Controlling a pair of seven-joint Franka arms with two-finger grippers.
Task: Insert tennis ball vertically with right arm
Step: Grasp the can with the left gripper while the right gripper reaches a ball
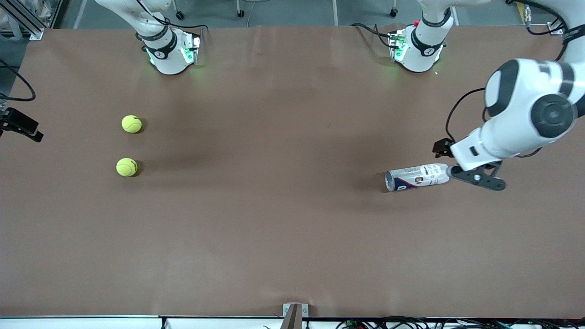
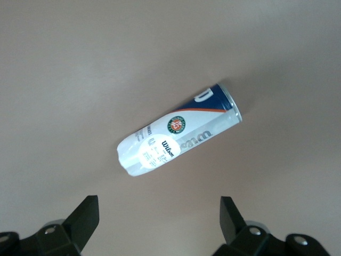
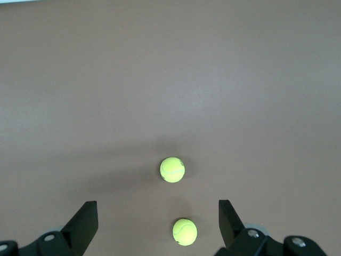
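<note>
Status, clock positions read off the front view:

- Can [image 1: 417, 177] is lying on its side on the table [image 1: 292, 237], at about 3 o'clock, toward the left arm's end. Its long axis is running roughly 9-to-3, with the open mouth pointing at 9 o'clock and the closed end at 3 (so not upright).
- The label is facing up: white body, blue band near the mouth, round logo mid-body, all readable in the left wrist view [image 2: 178, 130].
- Left gripper [image 1: 477, 177] is hovering well above the table at 3 o'clock of the can, just beside the closed end. It is not touching.
- Left claw is standing wide, with both black fingers [image 2: 85, 218] spread well apart. The can is lying clear of them and nothing is being held.
- Two tennis balls are resting at about 9 o'clock of the table, toward the right arm's end and well apart from the can. Far ball [image 1: 131, 124] and near ball [image 1: 126, 167] are not touching. The near ball is sitting at 6 o'clock of the far one, nearer to the front camera.
- Right gripper [image 3: 157, 226] is partly showing at the left edge of the front view, along with that arm's base and lower links. In the right wrist view it is hanging over the table above both balls.
- Right claw is also standing wide, fingers [image 3: 85, 221] apart and empty. Both balls are lying free on the table.
</note>
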